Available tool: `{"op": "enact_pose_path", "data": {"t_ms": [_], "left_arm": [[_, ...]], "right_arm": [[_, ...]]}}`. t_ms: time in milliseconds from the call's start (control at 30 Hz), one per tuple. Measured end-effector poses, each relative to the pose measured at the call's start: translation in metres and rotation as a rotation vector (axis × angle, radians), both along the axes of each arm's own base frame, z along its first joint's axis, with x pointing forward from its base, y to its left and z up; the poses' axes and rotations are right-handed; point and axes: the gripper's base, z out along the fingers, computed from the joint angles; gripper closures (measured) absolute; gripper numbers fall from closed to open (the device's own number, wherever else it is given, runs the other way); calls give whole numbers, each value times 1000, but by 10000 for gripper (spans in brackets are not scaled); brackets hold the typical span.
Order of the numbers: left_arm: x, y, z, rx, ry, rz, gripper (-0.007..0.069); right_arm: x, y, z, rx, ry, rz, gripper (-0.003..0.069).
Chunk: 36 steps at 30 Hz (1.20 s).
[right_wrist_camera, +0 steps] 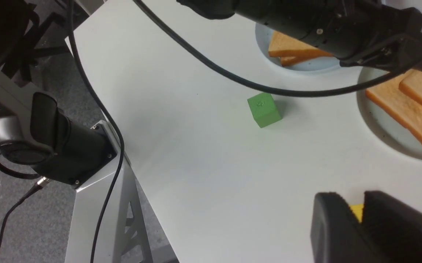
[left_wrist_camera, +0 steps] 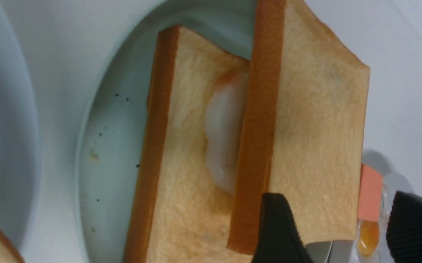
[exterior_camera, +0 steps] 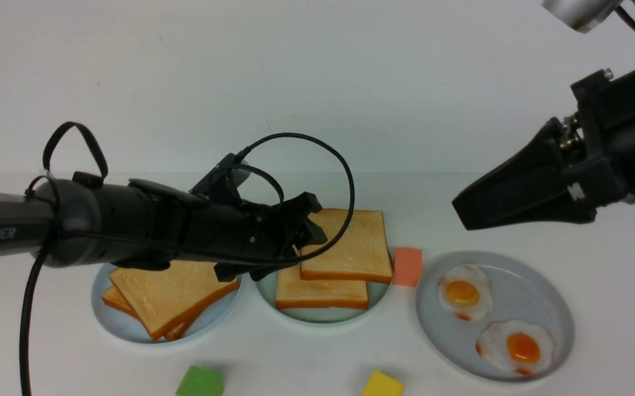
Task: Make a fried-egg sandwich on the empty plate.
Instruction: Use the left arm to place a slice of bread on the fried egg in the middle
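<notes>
The fried-egg sandwich sits on the mint-green empty plate [exterior_camera: 323, 314]. Its lower toast [exterior_camera: 320, 289] carries the white egg [left_wrist_camera: 225, 135]. The upper toast [exterior_camera: 350, 245] lies shifted back and to the right, so the egg's edge shows. My left gripper [exterior_camera: 312, 220] hovers at the upper slice's left end, open. In the left wrist view one fingertip [left_wrist_camera: 277, 226] overlaps that slice's corner, while the other stands clear of it. My right gripper [exterior_camera: 458, 212] hangs high over the table to the right, open by a narrow gap with nothing in it.
A pale blue plate [exterior_camera: 125, 327] on the left holds spare toast [exterior_camera: 169, 291]. A grey plate [exterior_camera: 562, 313] on the right holds two fried eggs [exterior_camera: 463, 294]. A pink block [exterior_camera: 407, 267] stands beside the mint plate. Green [exterior_camera: 201, 382] and yellow [exterior_camera: 383, 385] blocks lie near the front edge.
</notes>
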Motion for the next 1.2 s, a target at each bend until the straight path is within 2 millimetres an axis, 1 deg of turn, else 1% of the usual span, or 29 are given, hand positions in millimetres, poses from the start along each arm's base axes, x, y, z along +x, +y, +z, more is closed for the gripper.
{"op": "enact_pose_path", "data": {"t_ms": [67, 333, 400, 500, 567, 733, 767, 900, 1033, 1133, 1200], "left_arm": [[1, 0, -1, -2, 6, 8, 211], [3, -3, -30, -2, 94, 16, 216], [3, -3, -31, -2, 96, 16, 230], [3, -3, -31, -2, 96, 16, 275], [3, -3, -31, -2, 96, 16, 322], [3, -3, -31, -5, 98, 17, 467], [3, -3, -31, -7, 99, 18, 482], [3, -3, -31, -23, 107, 32, 484], [3, -3, -24, -45, 100, 47, 484], [2, -2, -8, -61, 62, 55, 484], [-2, 2, 7, -72, 29, 77, 484]], "right_arm": [[0, 0, 0, 0, 0, 0, 504], [0, 0, 0, 0, 0, 0, 500], [0, 0, 0, 0, 0, 0, 497], [0, 0, 0, 0, 0, 0, 493], [0, 0, 0, 0, 0, 0, 489], [0, 0, 0, 3, 1, 0, 483], [0, 0, 0, 3, 1, 0, 482], [0, 0, 0, 3, 1, 0, 482], [0, 0, 0, 3, 1, 0, 480], [0, 0, 0, 3, 1, 1, 480], [0, 0, 0, 3, 2, 1, 479]]}}
